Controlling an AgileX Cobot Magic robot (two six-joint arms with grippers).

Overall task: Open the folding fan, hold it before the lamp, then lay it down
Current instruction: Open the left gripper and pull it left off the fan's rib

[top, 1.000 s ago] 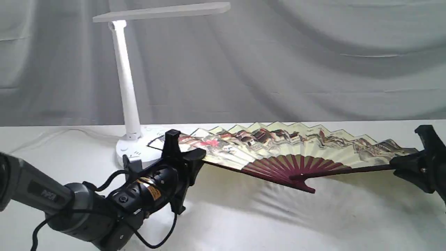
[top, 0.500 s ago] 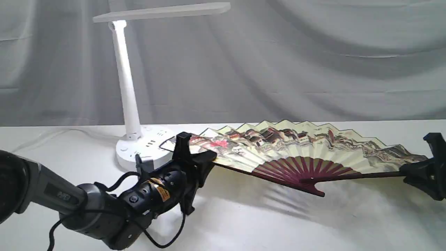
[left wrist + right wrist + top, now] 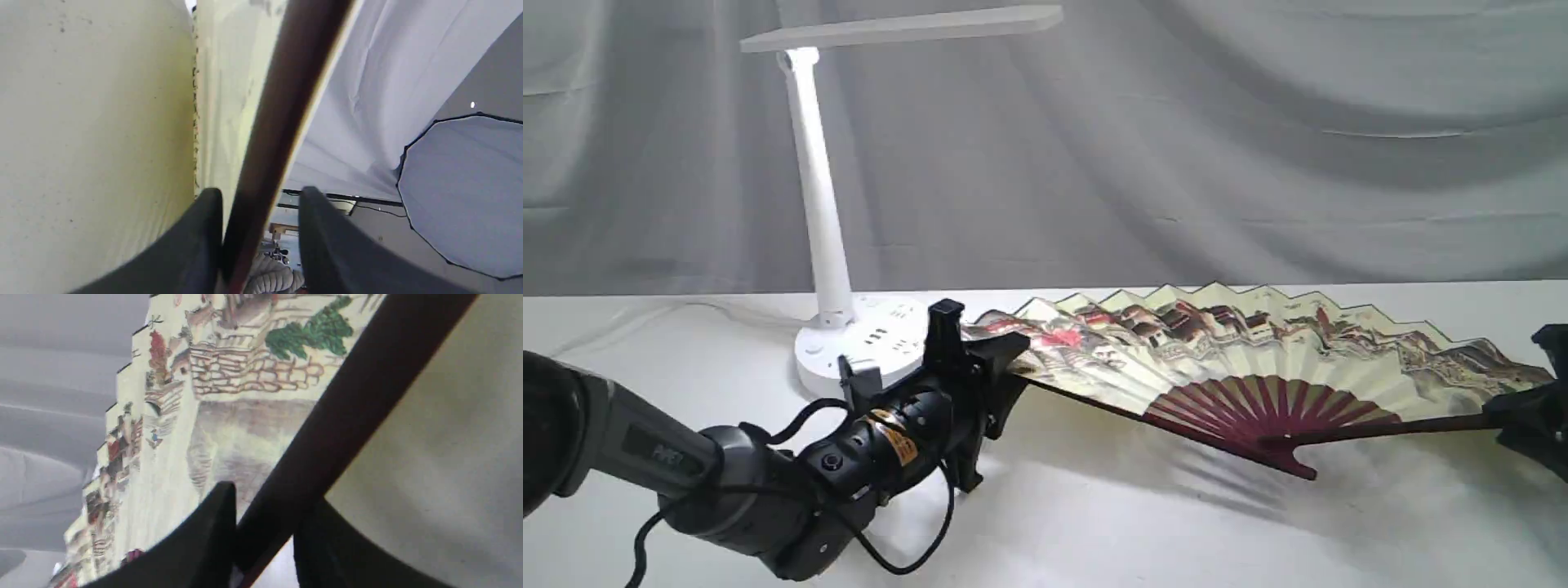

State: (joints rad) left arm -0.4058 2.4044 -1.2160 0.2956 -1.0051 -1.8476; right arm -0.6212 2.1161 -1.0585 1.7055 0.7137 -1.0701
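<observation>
The folding fan (image 3: 1225, 351) is spread wide and hangs low over the table, painted side up, its pivot tipped toward the front. My left gripper (image 3: 988, 347) is opening around its left guard, just in front of the lamp's round base. The lamp (image 3: 821, 204) stands at the back left, its bar head reaching right. At the far right edge my right gripper (image 3: 1515, 412) is shut on the other guard. In the left wrist view the dark guard (image 3: 282, 102) runs between the left gripper (image 3: 261, 200) fingers. The right wrist view shows the right gripper (image 3: 265, 506) clamping the guard (image 3: 367, 384) beside the painted leaf (image 3: 229, 416).
A white cloth covers the table (image 3: 1094, 523), and a grey drape (image 3: 1258, 147) hangs behind it. The lamp's cable (image 3: 645, 314) trails off to the left. A round softbox (image 3: 461, 183) shows in the left wrist view.
Both grippers have carried the open fan to the right and slightly lower. More of the lamp's base now shows behind the left gripper.
</observation>
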